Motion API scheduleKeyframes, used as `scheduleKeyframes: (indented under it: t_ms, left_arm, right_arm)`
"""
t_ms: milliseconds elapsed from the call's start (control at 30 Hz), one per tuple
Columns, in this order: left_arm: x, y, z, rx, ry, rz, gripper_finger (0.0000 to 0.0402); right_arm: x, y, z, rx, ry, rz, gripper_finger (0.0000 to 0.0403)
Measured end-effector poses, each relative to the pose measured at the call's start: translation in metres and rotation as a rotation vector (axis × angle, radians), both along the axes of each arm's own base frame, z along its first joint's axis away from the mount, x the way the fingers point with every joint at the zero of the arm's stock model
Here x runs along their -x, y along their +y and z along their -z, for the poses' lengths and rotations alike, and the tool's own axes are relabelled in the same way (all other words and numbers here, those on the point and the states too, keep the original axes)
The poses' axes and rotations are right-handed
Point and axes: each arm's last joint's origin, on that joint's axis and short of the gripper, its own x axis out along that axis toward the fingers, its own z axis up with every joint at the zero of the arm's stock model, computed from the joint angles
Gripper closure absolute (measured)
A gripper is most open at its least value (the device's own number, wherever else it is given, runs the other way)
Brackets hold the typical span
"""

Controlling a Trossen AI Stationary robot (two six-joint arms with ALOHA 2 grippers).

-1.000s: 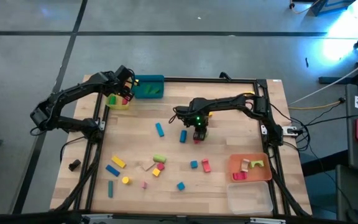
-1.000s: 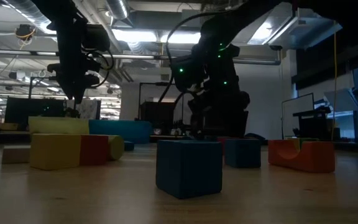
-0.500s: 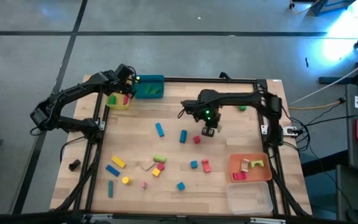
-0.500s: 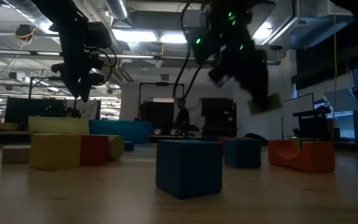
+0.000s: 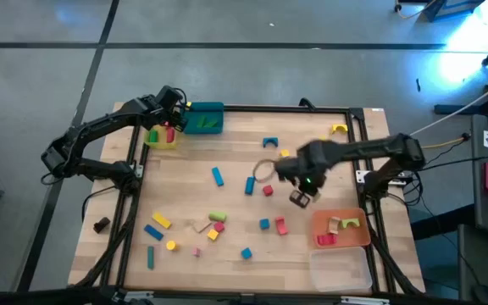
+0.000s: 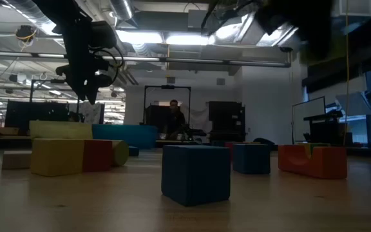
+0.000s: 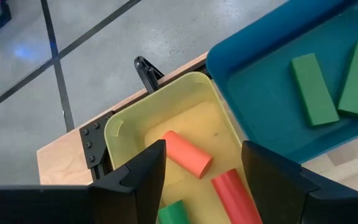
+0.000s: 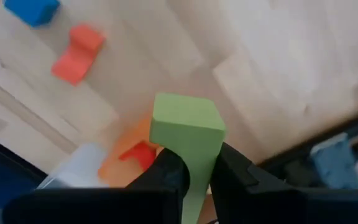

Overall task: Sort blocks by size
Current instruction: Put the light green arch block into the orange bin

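**Right claw clamped on a green block above the tabletop; left claw spread over the yellow tray**

Green block (image 8: 185, 127): pinched between the two dark fingers (image 8: 166, 171) of the right claw (image 5: 300, 196). Right wrist view shows the fingers drawn in against its lower part; the upper end stands clear of them. In the high view this claw sits right of centre, just beside the orange tray (image 5: 341, 229), and is motion-blurred there.

Left claw (image 7: 201, 177): fingers (image 7: 143, 171) well apart, nothing between them, touching nothing. It hangs over the yellow tray (image 7: 126, 124) at the far left corner of the tabletop (image 5: 227, 157). In that tray: an orange cylinder (image 7: 187, 154), a red cylinder (image 7: 232, 190) and the end of a green piece (image 7: 173, 213). The teal tray (image 7: 241, 93) stands touching the yellow one and holds two green bars (image 7: 314, 88).

Loose blocks on the wood, high view:
- blue bar (image 5: 218, 176), second blue bar (image 5: 249, 185), small red block (image 5: 268, 191) near the middle
- blue arch (image 5: 269, 141) and yellow arch (image 5: 338, 129) toward the far edge
- blue cube (image 5: 264, 224) and red piece (image 5: 281, 225) nearer the front
- lime cylinder (image 5: 218, 216), yellow bar (image 5: 160, 221), blue cube (image 5: 246, 252) at front left and centre

Orange tray holds a tan piece, a green arch (image 5: 349, 223) and a red piece. Clear tray (image 5: 341, 269) lies just in front of it.

Low view: blue cube (image 6: 196, 174) in the foreground; a person (image 6: 172, 119) stands in the room behind.
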Motion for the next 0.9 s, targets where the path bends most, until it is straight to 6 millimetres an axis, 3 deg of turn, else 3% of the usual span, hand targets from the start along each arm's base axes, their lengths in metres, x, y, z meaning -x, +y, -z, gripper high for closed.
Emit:
scheduleKeyframes:
  t_ms: [267,433,667,900]
  left_arm:
    - [0.000,0.000,0.000,0.000,0.002,0.003,0.0206]
    - [0.000,0.000,0.000,-0.001,0.015,0.020,0.0206]
    - [0.000,0.000,0.000,-0.001,0.015,0.020,0.0206]
    - [0.000,0.000,0.000,0.000,0.020,0.026,0.0206]
  right_arm:
    - [0.044,0.076,0.014,0.064,0.111,0.093,0.0348]
    - [0.066,0.109,0.027,0.109,0.137,0.107,0.0348]
    - [0.082,0.133,0.045,0.125,0.127,0.075,0.0346]
    - [0.084,0.136,0.055,0.118,0.127,0.061,0.0307]
